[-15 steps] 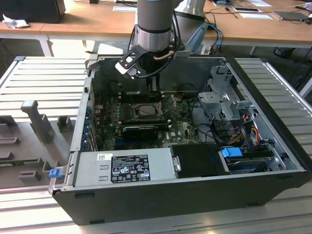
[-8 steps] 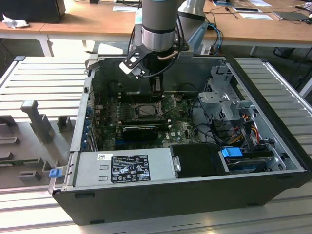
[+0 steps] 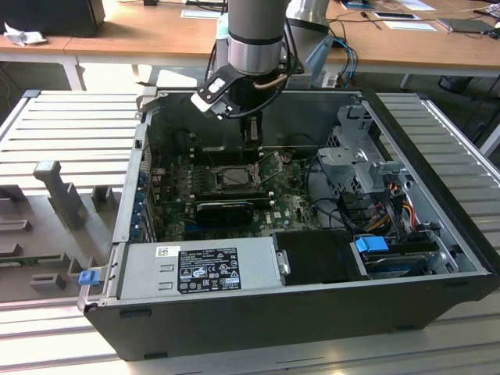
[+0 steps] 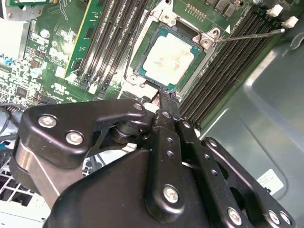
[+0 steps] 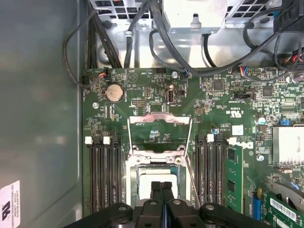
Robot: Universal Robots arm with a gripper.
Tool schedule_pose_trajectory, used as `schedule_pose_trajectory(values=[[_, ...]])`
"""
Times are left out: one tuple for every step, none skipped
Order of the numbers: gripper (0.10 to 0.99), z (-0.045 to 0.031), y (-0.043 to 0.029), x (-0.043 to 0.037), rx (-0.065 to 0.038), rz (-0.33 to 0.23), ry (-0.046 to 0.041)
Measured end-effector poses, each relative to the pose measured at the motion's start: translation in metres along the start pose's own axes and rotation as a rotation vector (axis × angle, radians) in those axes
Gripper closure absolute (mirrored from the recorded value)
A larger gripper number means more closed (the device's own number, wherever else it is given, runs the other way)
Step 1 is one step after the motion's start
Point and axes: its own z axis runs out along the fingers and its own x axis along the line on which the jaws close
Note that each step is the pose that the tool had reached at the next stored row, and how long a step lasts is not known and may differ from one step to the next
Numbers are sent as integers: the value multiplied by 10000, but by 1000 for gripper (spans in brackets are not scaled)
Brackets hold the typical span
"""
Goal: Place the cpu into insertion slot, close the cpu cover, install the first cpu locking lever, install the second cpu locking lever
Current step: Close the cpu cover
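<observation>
Where the grey ribbed table (image 3: 47, 125) spreads out at the exterior view's left, a few grey fixture blocks (image 3: 56, 187) stand on it, just beside the open computer case (image 3: 234, 328). Inside the case, at the near left, lies the power supply (image 3: 199, 267) with its label. Beyond it the green motherboard (image 3: 289, 207) lines the floor.

The insertion slot (image 3: 234, 176) sits toward the far middle of that board, with black memory slots (image 5: 105, 175) along two of its sides. The cpu (image 4: 168, 54) lies flat inside the slot, pale metal top up. The cpu cover (image 5: 159, 117) is swung up off the slot, and green board shows through its window. A thin wire locking lever (image 4: 247, 35) angles out from a corner of the slot across the memory slots.

The arm comes down from the far side, and the gripper (image 3: 251, 144) hangs low over the slot. In both wrist views its two black fingers (image 4: 164, 118) are pressed together with nothing between them. The tips hang in the air above the cpu.

To the exterior view's right stands a metal drive cage (image 3: 355, 160). Coloured cables (image 3: 394, 205) lie near it, and a blue tab (image 3: 371, 244) sits at the near right.
</observation>
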Motion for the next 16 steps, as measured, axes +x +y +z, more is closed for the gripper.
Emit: schedule_pose_trajectory(values=[[980,-27,1,1,0,0,0],[980,-48,1,1,0,0,0],[980,-64,1,2,0,0,0],[980,-75,2,2,0,0,0],[980,-99,2,2,1,0,-1],[980,-131,3,3,0,0,0],[980,-158,4,4,0,0,0],[980,-178,4,4,0,0,0],[980,-208,5,5,0,0,0],[980,-220,6,5,0,-2,2],[980,-220,19,5,18,-1,2],[980,-220,34,6,41,1,1],[980,-220,52,6,65,2,0],[980,-219,88,6,99,1,1],[980,-219,95,6,101,1,0],[980,-219,100,5,102,2,0]])
